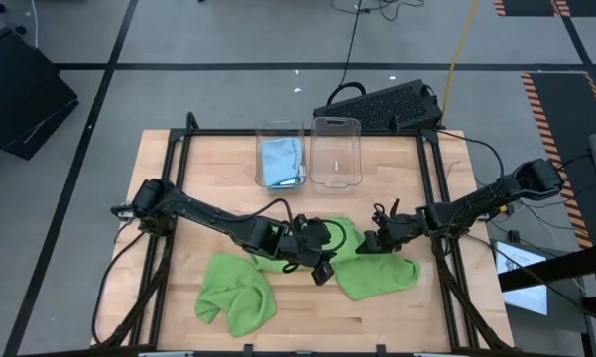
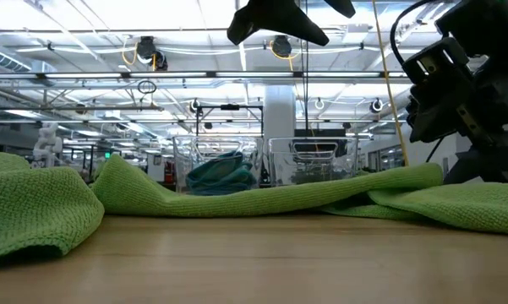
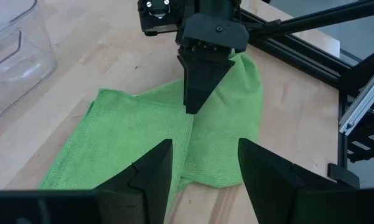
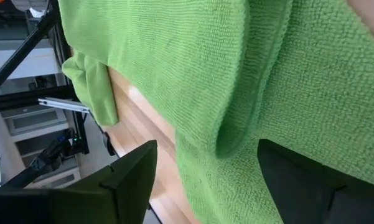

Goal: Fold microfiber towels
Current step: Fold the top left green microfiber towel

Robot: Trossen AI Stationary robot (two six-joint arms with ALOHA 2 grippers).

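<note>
Right now I am seeing two lime green towels on the bench (image 1: 178, 169): a crumpled towel (image 1: 236, 293) at seven o'clock and a spread towel (image 1: 372, 268) at five o'clock. My left claw (image 3: 205, 168) is hovering open above the spread one, while my right claw (image 4: 205, 180) is sitting open against its folds.

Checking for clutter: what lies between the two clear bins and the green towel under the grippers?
Bare wooden table, as the high view shows. The bins stand apart from the towel, nothing between them.
</note>
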